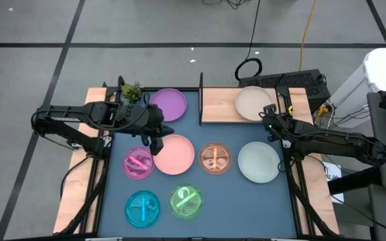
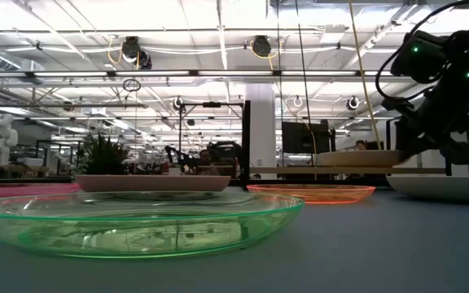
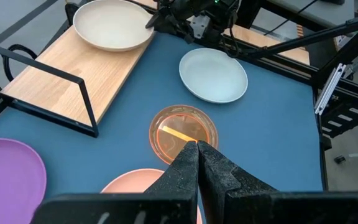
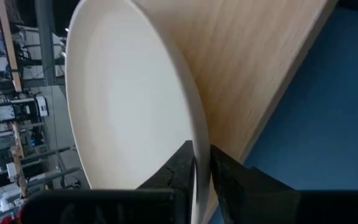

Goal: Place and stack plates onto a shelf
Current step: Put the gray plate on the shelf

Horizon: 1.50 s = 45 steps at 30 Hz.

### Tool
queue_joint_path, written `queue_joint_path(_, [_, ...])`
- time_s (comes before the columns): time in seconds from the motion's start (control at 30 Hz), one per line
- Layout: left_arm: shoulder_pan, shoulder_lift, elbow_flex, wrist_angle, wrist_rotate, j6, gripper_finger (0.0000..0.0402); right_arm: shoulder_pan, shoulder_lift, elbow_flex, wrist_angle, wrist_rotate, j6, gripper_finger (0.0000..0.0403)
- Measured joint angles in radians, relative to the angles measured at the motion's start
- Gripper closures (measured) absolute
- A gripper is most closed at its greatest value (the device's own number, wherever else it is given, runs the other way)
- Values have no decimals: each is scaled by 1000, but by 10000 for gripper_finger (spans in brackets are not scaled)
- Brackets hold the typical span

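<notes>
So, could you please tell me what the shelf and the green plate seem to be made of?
Shelf: looks like light wood with a matte finish, its grain lines showing; whether solid or laminate is unclear.
Green plate: probably clear tinted plastic with a glossy finish, since the table shows through it and its rim catches highlights.

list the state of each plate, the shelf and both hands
cream plate: on shelf, rim between right hand's fingers
shelf: holds only the cream plate
mint plate: on table
pink plate: on table
purple plate: on table
four small plates: on table, unstacked
right hand: shut on cream plate
left hand: shut, empty
</notes>
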Motion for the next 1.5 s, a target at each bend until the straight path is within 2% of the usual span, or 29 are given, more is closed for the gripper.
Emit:
queue_joint_path(0.37, [0, 0, 0, 0, 0, -3, 398, 0, 0, 0, -18, 32, -2, 399])
queue_joint_path(1.27, [0, 0, 0, 0, 0, -3, 398, -7, -7, 1, -103, 31, 0, 395])
queue_joint_path(1.5, [0, 0, 0, 0, 0, -4, 398, -7, -7, 1, -105, 59, -6, 395])
